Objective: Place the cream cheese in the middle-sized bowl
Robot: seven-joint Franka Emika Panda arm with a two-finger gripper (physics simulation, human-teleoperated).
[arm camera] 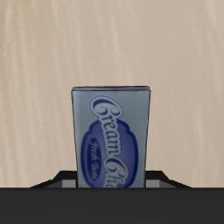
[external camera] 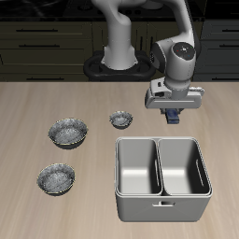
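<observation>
Lowest in the exterior frame, right of centre, sits a grey two-compartment metal bin [external camera: 162, 198]; both of its wells show only bare metal. At lower left is a round speckled bowl [external camera: 56, 177], nothing in it. Above it, at mid left, stands a slightly wider speckled bowl [external camera: 69, 133], likewise holding nothing. From these renders the two look close in size, so which one counts as the middle-sized bowl rests on a small difference; the lower one appears a little narrower. Near the frame's centre, just above the bin's back corner, is a tiny speckled bowl [external camera: 120, 119], too small to see into clearly.

In the upper right of the exterior frame the gripper [external camera: 175, 114] hangs above the wooden table [external camera: 28, 103], just behind the bin's back rim. A small dark blue shape shows between its fingers: the cream cheese [external camera: 175, 116], lifted off the table and well apart from the two larger bowls. The wrist view shows the box [arm camera: 110, 136] close up, its lighter label facing the camera, with dark finger parts at both of its sides. The jaws are narrowed to the box's width and grip it.

The foot of the box is cut off by the dark gripper body in the wrist view.
</observation>
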